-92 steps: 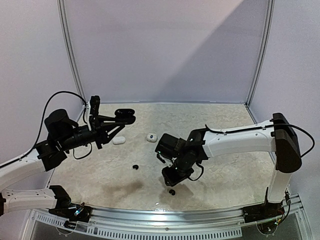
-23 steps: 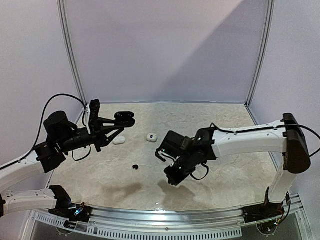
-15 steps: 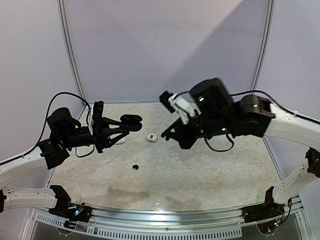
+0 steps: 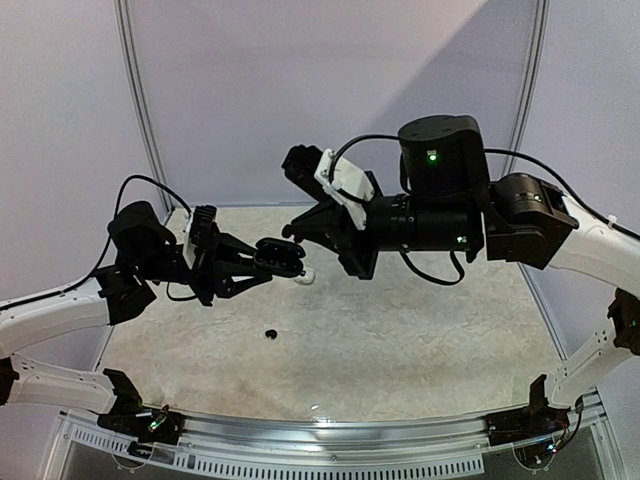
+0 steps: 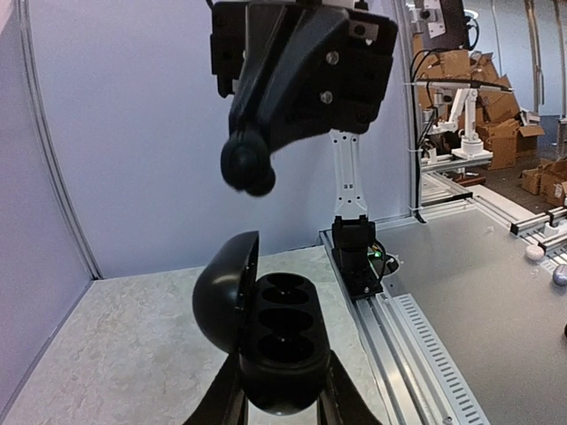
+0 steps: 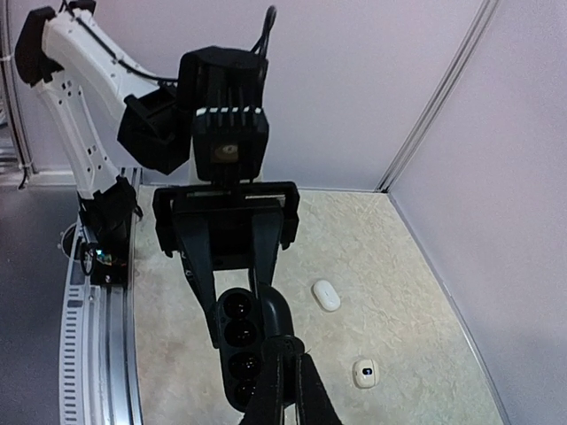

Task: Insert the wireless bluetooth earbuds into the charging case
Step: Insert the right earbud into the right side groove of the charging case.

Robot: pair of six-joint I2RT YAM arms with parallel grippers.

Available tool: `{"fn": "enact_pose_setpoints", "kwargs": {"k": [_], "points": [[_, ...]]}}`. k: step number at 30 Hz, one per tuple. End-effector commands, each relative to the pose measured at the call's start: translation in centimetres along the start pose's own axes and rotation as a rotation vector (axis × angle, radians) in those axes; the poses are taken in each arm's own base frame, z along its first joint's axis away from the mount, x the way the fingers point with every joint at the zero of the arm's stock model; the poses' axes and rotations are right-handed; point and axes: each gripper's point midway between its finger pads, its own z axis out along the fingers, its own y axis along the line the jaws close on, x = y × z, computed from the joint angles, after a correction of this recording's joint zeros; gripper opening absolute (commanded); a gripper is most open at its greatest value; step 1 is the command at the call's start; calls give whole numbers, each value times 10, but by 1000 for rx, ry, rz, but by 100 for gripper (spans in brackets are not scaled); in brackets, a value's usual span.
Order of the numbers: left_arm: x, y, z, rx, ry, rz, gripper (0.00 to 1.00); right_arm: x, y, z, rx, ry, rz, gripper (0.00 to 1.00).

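Left gripper [image 5: 280, 400], jaws clamped on the black charging case [image 5: 276, 329], lid open, held aloft; right gripper [image 6: 283, 359], jaws pinching a rounded black earbud [image 5: 247, 165] just above it; second black earbud [image 4: 270, 333] lying on the table [image 4: 420, 340].

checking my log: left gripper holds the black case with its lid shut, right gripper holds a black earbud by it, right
No, the lid is open, per the left wrist view. The left gripper holds the black case; the right gripper holds a black earbud by it.
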Motion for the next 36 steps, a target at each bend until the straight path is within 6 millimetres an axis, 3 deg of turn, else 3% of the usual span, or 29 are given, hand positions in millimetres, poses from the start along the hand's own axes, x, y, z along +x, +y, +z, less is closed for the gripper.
{"fn": "enact_pose_setpoints", "kwargs": {"k": [1, 7, 20, 36], "points": [[-12, -7, 5, 53, -30, 36, 0, 12, 15, 7, -65, 63, -122, 0], [-10, -2, 3, 29, -25, -1, 0, 14, 21, 9, -86, 71, -173, 0], [-9, 2, 0, -2, -23, 1, 0, 40, 24, 28, -82, 159, -224, 0], [-8, 4, -2, -26, -23, -8, 0, 52, 19, 23, -50, 190, -204, 0]]}}
